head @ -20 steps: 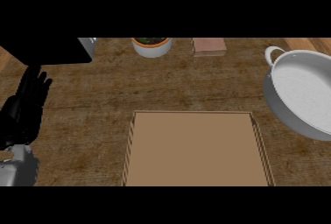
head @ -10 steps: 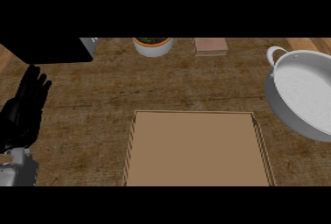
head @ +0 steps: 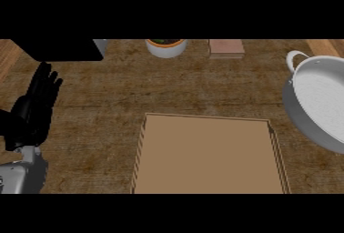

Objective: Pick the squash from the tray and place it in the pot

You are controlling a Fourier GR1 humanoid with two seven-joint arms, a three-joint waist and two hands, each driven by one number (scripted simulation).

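While the left hand [head: 32,113] is resting to the left of the tray [head: 208,157], well apart from it, its fingers [head: 46,85] are lying straight and close side by side, pointing away from the robot and holding nothing. Its grey forearm [head: 23,177] is coming in from the lower edge, left of the tray's near corner. The right hand is showing nowhere in this view.

The tray is sitting flat on the counter [head: 114,95], its brown floor lying bare across all that shows, with its near edge running out of view. Where the squash is lying cannot be told, and so neither can its place relative to the fingers.

Right of the tray, the pot [head: 321,102] is standing partly past the view's edge, showing a pale inside and one loop handle on its far side. Beyond the tray, along the counter's far side, a small plant pot [head: 165,47] and a pinkish block [head: 226,48] are standing side by side, and a black box [head: 64,49] is sitting far left of them, just beyond the fingertips.
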